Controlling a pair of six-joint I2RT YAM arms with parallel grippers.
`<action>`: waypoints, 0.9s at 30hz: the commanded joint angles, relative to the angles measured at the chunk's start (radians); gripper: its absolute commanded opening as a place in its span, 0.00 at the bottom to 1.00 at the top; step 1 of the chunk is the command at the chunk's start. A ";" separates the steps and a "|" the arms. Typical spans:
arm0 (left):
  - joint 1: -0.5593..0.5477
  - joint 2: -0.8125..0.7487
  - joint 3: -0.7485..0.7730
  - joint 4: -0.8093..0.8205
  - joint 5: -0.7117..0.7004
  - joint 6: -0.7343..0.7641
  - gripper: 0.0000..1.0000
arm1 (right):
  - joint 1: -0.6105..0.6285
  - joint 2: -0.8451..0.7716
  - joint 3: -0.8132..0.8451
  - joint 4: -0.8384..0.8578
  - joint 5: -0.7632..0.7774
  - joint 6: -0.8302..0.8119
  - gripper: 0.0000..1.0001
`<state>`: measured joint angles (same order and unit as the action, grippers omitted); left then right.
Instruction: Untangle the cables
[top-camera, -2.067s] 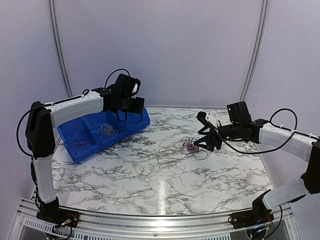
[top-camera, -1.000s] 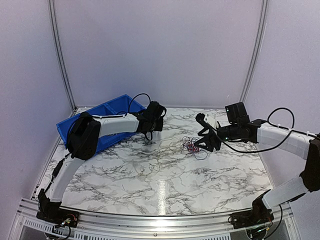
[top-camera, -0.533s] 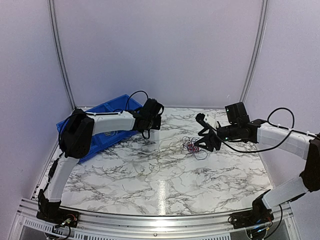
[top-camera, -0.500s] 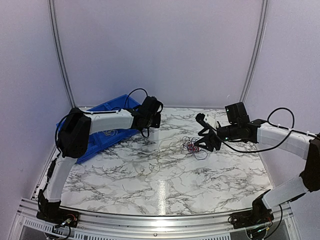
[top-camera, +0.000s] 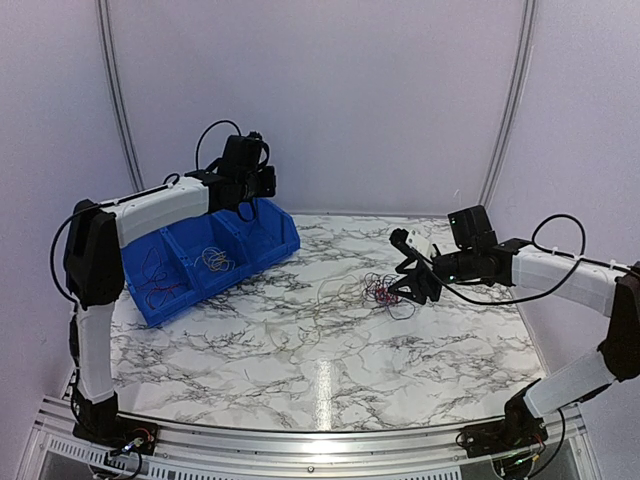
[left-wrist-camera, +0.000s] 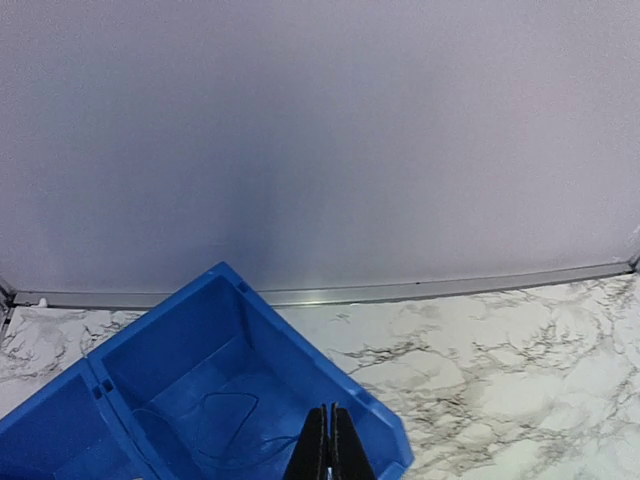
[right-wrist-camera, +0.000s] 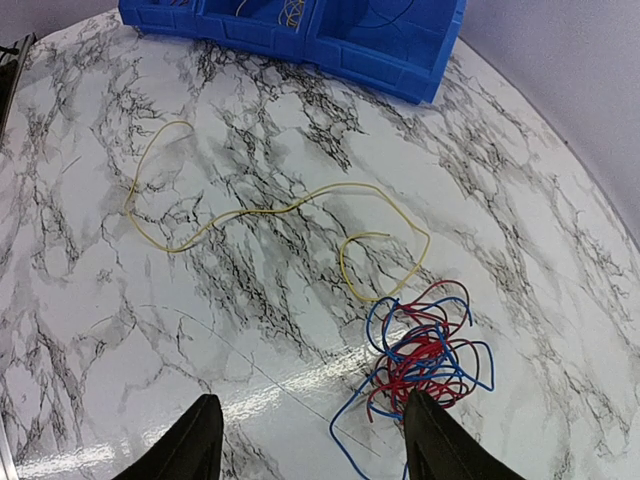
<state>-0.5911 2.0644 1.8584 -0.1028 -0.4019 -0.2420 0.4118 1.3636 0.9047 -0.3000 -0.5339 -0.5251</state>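
Observation:
A tangle of red and blue cables (right-wrist-camera: 425, 350) (top-camera: 381, 292) lies on the marble table. A long yellow cable (right-wrist-camera: 250, 213) (top-camera: 335, 290) trails loose to its left. My right gripper (right-wrist-camera: 320, 445) (top-camera: 398, 264) hovers open just over the tangle, with its right finger (right-wrist-camera: 445, 440) beside the red loops and nothing held. My left gripper (left-wrist-camera: 329, 410) (top-camera: 245, 200) is shut and raised over the blue bin (left-wrist-camera: 290, 345) (top-camera: 225, 285). No wire shows between its fingers. A thin blue wire (left-wrist-camera: 225, 420) lies in the bin compartment below it.
The bin stands at the back left with three compartments. One holds yellow wires (top-camera: 215, 260) and another red wires (top-camera: 160, 287). In the right wrist view the bin (right-wrist-camera: 300, 30) is at the top edge. The enclosure's back wall (left-wrist-camera: 320, 140) is close behind the bin.
My left arm swung from the table's middle back up over the blue bin, and its jaws closed on the way. The right arm and the tangle have stayed put.

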 joint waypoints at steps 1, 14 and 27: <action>0.077 0.080 0.044 -0.081 -0.017 0.022 0.00 | -0.001 0.012 0.008 0.004 0.009 -0.004 0.62; 0.131 0.027 -0.006 -0.189 -0.036 -0.045 0.46 | -0.001 0.046 0.012 -0.007 0.011 -0.016 0.62; 0.235 0.073 0.010 -0.321 0.139 -0.217 0.52 | -0.001 0.051 0.017 -0.016 0.009 -0.021 0.62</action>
<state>-0.3885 2.1109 1.8519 -0.3637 -0.3576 -0.3870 0.4118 1.4113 0.9047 -0.3069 -0.5285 -0.5327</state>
